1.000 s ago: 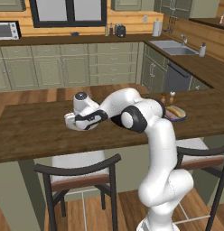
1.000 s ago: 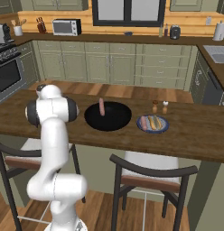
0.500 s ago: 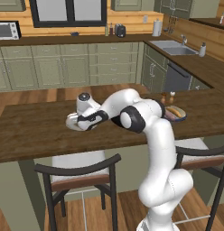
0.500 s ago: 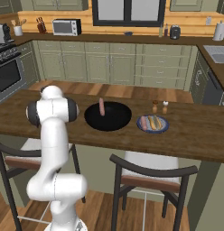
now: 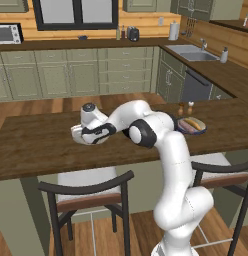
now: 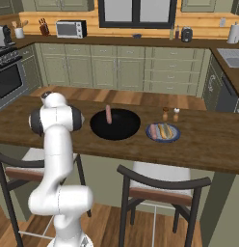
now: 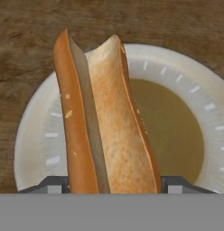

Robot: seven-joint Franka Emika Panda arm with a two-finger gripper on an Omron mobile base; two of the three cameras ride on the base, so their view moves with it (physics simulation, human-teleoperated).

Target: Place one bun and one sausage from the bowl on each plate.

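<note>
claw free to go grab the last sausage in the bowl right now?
Probably not yet. The claw is shut on a bun above the white plate. The sausage lies uncovered in the black bowl, so access looks free after releasing.

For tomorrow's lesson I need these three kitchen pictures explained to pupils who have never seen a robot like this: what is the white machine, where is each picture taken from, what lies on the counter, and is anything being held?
The white machine is a robot arm with a two-finger gripper at its end. Two pictures come from cameras on its base, behind it to the left and to the right, looking over the wooden counter. The third comes from a camera on the hand, looking along the fingers.

On the counter stands a wide black bowl with one sausage left in it. Beside it is a greyish-blue plate that already carries a bun and a sausage, with two small shakers behind it.

The hand view shows a split bun between the fingers, right over a white plate with a tan centre. The bun looks held, about to be put down there.
</note>
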